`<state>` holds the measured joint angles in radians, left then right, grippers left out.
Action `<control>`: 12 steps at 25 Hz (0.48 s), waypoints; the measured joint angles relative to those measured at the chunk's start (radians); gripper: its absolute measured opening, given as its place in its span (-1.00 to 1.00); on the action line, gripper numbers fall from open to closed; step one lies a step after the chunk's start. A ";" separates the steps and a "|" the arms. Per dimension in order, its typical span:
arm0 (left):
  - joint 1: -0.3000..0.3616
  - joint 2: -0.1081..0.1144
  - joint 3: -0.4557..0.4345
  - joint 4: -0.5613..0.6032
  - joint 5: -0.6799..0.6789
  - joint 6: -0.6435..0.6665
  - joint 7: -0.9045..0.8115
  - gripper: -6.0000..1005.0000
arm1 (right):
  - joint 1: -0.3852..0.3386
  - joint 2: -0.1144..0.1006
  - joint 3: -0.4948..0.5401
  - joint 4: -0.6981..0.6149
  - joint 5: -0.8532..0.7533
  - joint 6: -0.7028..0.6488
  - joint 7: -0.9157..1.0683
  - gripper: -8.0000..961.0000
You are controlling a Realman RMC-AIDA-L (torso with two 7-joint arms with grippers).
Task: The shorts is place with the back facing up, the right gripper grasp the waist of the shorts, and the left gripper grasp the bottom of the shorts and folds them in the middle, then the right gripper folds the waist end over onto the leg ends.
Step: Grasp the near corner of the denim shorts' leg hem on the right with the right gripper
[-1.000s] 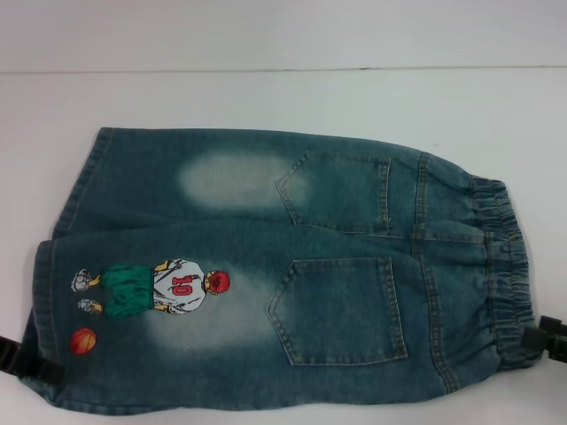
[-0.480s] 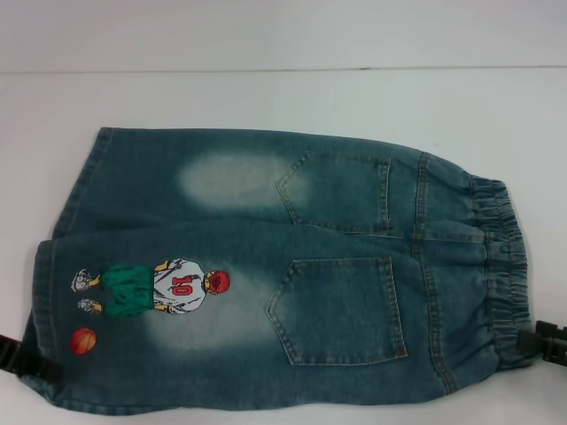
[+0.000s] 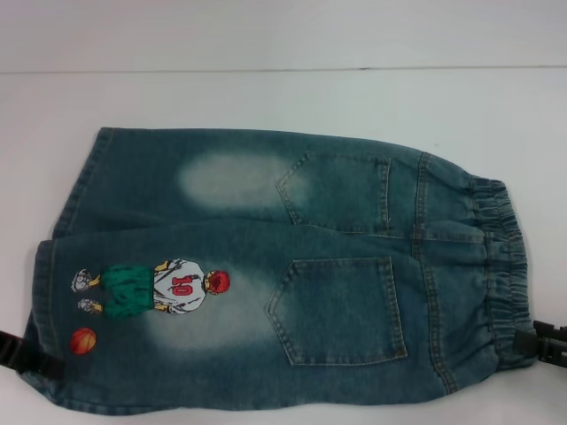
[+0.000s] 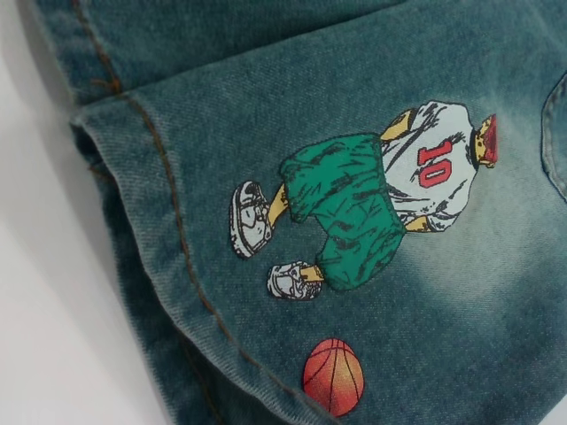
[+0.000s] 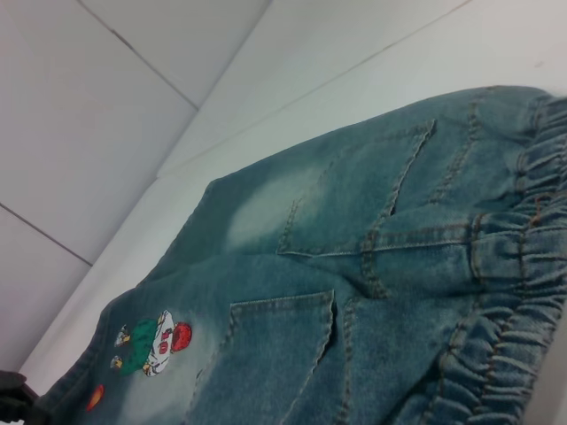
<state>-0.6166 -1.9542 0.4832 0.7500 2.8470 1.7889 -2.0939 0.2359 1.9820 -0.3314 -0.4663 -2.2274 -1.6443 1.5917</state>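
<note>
The blue denim shorts (image 3: 266, 266) lie flat with the two back pockets up, the elastic waist (image 3: 505, 266) to the right and the leg ends (image 3: 44, 292) to the left. My left gripper (image 3: 28, 357) sits at the near leg hem, just left of the orange ball print (image 3: 82, 341). Its wrist view shows that hem (image 4: 168, 257) and the cartoon player (image 4: 372, 204) close up. My right gripper (image 3: 542, 343) is against the near corner of the waistband (image 5: 505, 336). Only black tips of both grippers show at the picture's edges.
The shorts rest on a white table (image 3: 283, 97) whose far edge (image 3: 283, 69) meets a pale wall. Bare white surface lies beyond the shorts and to their left (image 4: 53, 336).
The right gripper is still at the waist corner. The shorts and the left gripper have barely moved.
</note>
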 joint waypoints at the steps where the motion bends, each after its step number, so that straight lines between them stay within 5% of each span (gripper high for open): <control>1: 0.000 0.000 0.000 0.000 0.000 0.000 0.000 -0.85 | 0.001 0.000 0.001 0.000 0.000 0.000 -0.001 0.79; 12: 0.000 0.003 0.000 0.000 -0.002 0.000 0.000 -0.85 | 0.016 0.010 -0.015 0.002 -0.006 0.001 -0.002 0.79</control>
<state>-0.6166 -1.9511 0.4833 0.7501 2.8450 1.7885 -2.0939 0.2519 1.9921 -0.3462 -0.4646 -2.2336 -1.6430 1.5901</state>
